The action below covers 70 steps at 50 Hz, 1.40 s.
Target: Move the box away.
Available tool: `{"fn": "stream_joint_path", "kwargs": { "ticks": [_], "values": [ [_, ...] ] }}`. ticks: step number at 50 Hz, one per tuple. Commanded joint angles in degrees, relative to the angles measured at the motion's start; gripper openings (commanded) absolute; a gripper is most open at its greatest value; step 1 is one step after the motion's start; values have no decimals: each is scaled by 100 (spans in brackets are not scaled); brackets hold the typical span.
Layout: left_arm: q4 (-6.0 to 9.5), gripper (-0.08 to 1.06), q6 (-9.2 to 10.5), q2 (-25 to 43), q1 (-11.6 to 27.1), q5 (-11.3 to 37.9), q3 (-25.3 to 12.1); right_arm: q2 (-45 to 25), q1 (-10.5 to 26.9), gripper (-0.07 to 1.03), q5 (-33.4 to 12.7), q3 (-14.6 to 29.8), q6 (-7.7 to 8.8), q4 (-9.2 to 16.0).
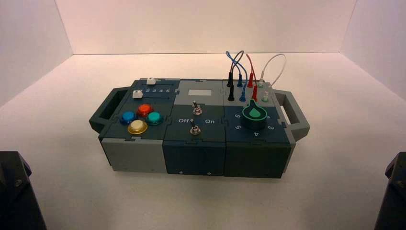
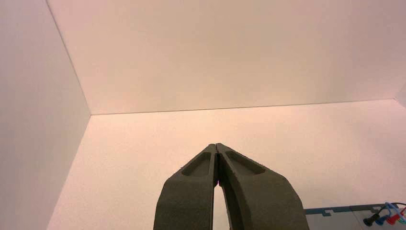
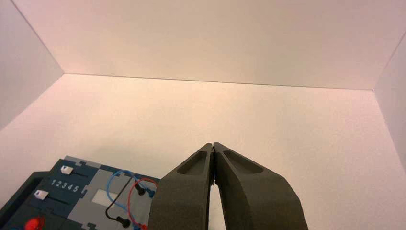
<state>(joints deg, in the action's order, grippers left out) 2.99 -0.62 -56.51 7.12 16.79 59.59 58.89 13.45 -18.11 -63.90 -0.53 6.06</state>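
The box (image 1: pixel 196 148) stands in the middle of the white floor, dark teal and grey, with a handle on each side. It bears four coloured buttons (image 1: pixel 140 119) at its left, two toggle switches (image 1: pixel 194 125) in the middle, a green dial (image 1: pixel 254 115) at its right and coloured plugged wires (image 1: pixel 246 76) at the back. My left gripper (image 2: pixel 217 146) is shut and empty, parked at the near left, clear of the box. My right gripper (image 3: pixel 212 145) is shut and empty, parked at the near right. The box's corner shows in the right wrist view (image 3: pixel 57 187).
White walls close the floor at the back and both sides. The arms' dark bases sit at the near left corner (image 1: pixel 14 191) and the near right corner (image 1: pixel 395 191). Open floor lies behind the box.
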Motion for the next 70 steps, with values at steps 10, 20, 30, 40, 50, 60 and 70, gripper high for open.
{"fn": "stream_joint_path", "kwargs": {
  "ticks": [10, 20, 30, 40, 50, 60, 70],
  "values": [
    [-9, -3, -18, 18, 18, -35, -167, -26, 97, -2, 26, 167, 9, -9],
    [9, -3, 0, 26, 158, 264, -281, -26, 193, -2, -62, 185, 0, 26],
    [264, -3, 176, 141, 958, 1819, -800, -167, 905, -2, -563, 343, -18, 44],
    [782, -3, 237, 475, 1547, 3094, -1213, -563, 1582, -2, -1081, 598, -105, 246],
    [1116, -3, 334, 932, 2171, 4052, -1274, -1160, 1793, -2, -1881, 949, -105, 624],
    [1371, -3, 606, 1160, 2786, 4113, -1020, -1696, 2329, -2, -2197, 1037, -105, 1187],
    [1723, -3, 765, 1362, 3270, 4113, -571, -2399, 3155, -2, -2188, 888, -114, 1863]
  ]
}}
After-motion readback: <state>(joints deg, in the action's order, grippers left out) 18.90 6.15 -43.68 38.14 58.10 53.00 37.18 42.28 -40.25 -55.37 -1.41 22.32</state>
